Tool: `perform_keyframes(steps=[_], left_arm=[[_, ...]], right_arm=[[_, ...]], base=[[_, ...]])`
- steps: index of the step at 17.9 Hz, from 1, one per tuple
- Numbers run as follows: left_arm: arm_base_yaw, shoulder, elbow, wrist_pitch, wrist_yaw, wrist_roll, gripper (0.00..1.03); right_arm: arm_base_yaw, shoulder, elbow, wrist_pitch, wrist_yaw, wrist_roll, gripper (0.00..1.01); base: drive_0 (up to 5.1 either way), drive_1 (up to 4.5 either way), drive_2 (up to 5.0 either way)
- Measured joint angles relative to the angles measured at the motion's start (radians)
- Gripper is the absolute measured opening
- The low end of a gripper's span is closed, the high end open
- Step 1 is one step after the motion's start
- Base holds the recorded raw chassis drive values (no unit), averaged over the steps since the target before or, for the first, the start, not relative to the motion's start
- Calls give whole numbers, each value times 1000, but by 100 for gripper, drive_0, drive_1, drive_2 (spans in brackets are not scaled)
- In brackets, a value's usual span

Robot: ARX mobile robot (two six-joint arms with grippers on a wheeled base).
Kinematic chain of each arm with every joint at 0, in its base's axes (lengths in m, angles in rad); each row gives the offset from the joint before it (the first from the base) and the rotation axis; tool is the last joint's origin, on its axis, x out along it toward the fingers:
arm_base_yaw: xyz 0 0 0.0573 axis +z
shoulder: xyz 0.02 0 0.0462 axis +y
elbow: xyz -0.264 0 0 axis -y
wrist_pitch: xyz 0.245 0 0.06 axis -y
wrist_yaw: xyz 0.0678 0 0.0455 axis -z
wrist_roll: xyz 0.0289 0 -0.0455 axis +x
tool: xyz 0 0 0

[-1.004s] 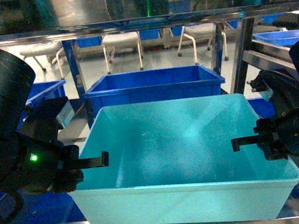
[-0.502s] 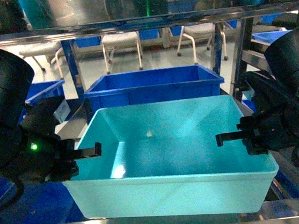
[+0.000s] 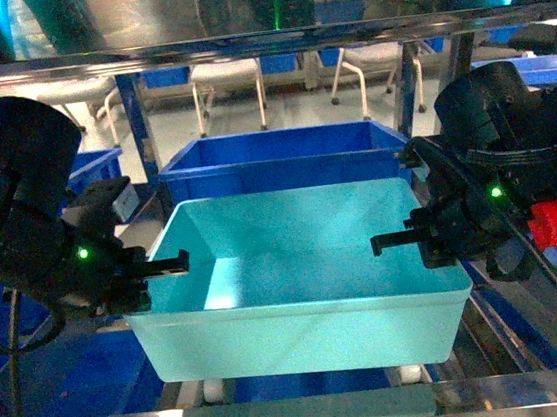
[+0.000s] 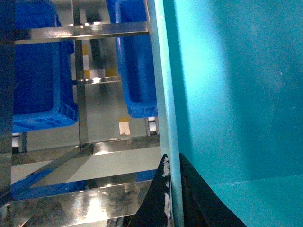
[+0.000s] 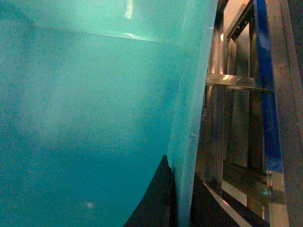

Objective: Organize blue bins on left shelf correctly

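Black fingers of the left gripper (image 3: 164, 266) pinch the left wall of the light turquoise rectangular plastic tub (image 3: 304, 296), one finger inside and one outside the thin rolled rim, as the left wrist view shows with the rim running straight down between the two dark pads (image 4: 158, 203). The right gripper (image 3: 395, 242) clamps the tub's opposite wall the same way, its fingers (image 5: 158, 198) straddling the rim in the right wrist view. So both claws are clenched on the tub, which hangs level between them inside the shiny stainless-steel rack (image 3: 260, 45), under its top rail and above the front rail. Directly behind the tub sits a larger dark royal-blue plastic bin (image 3: 283, 158), their walls near or perhaps touching; the head view does not settle which. Beneath the tub's front edge two small white rollers (image 3: 214, 390) peek out, and whether the tub's base already rests on them is hard to tell from here. More dark blue bins (image 4: 40, 71) lie to the tub's left on the neighbouring lane. The step in hand looks like seating the tub in its lane, well along. Next, I judge, both arms should lower it evenly until the rollers bear it, then part their fingers together and lift clear of the rim without dragging the tub askew.
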Motion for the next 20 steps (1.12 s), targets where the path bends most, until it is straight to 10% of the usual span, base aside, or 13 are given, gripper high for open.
perform_keyframes(steps=[16,20], left_arm=[[4,180,214,-97,-28,2,2],[30,180,214,-74,-85,60,39]], right_arm=[[-36,165,217,-136,-49,-47,2],[-36,165,218,-141,-75,-126,35]], base=[[0,0,0],[0,0,0]])
